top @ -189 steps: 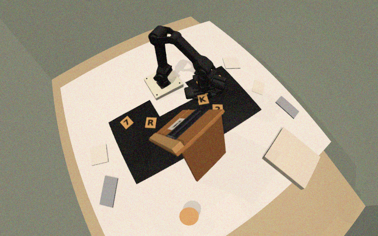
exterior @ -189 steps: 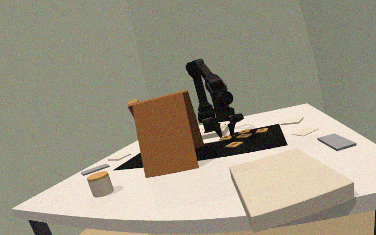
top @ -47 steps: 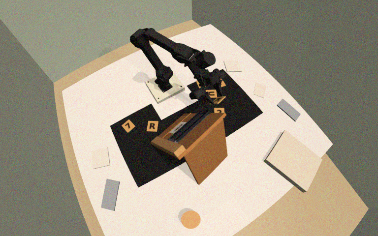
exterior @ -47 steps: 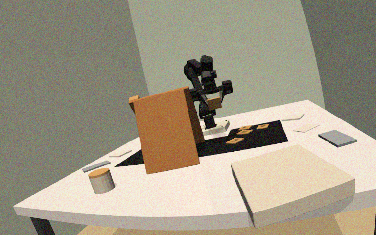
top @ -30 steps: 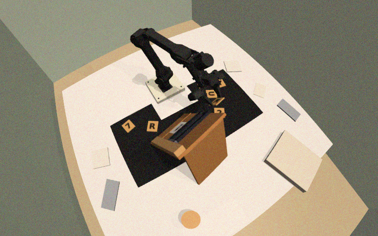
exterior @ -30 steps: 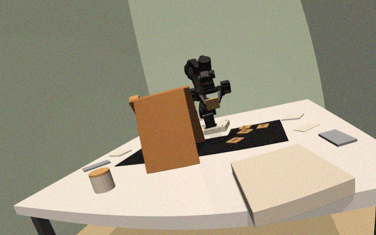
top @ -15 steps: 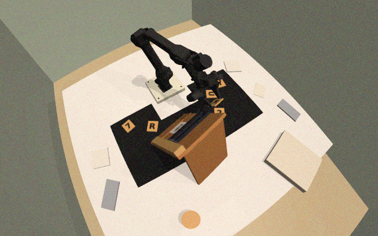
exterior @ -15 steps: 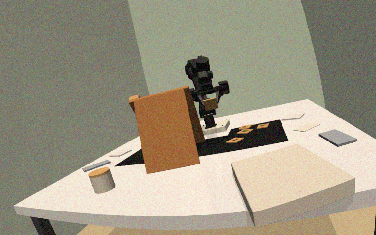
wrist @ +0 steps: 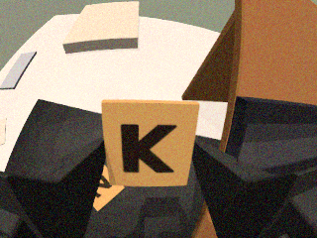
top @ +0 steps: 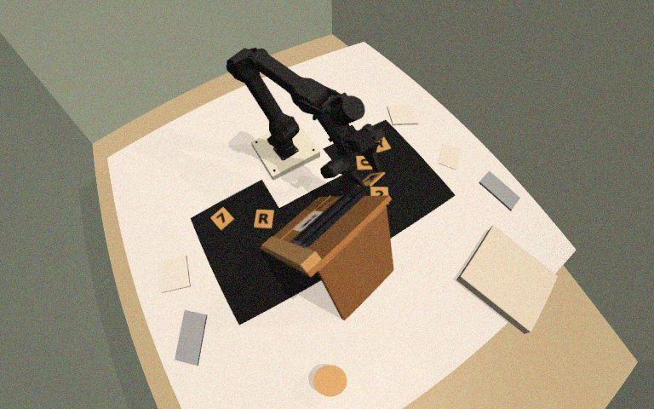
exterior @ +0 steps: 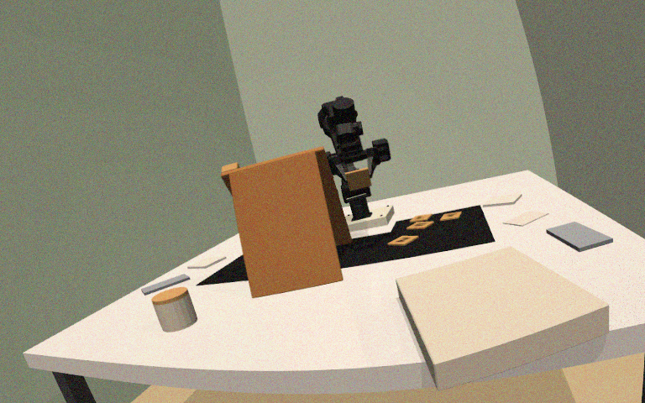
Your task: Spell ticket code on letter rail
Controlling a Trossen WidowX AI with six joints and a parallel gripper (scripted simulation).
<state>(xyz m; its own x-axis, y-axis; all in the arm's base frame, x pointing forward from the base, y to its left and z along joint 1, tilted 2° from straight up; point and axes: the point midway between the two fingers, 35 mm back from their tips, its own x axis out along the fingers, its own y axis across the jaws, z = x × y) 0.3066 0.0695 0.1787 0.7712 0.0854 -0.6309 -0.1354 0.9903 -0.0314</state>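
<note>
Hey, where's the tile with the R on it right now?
In the top view, the R tile lies on the black mat, just right of the 7 tile and left of the brown board.

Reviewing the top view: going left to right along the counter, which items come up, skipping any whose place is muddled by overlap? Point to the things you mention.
Tile marked 7 (top: 221, 218) → tile marked R (top: 263, 218) → round orange-topped container (top: 329, 380) (exterior: 172, 308) → large cream slab (top: 508, 279) (exterior: 499, 304) (wrist: 104, 22)
</note>
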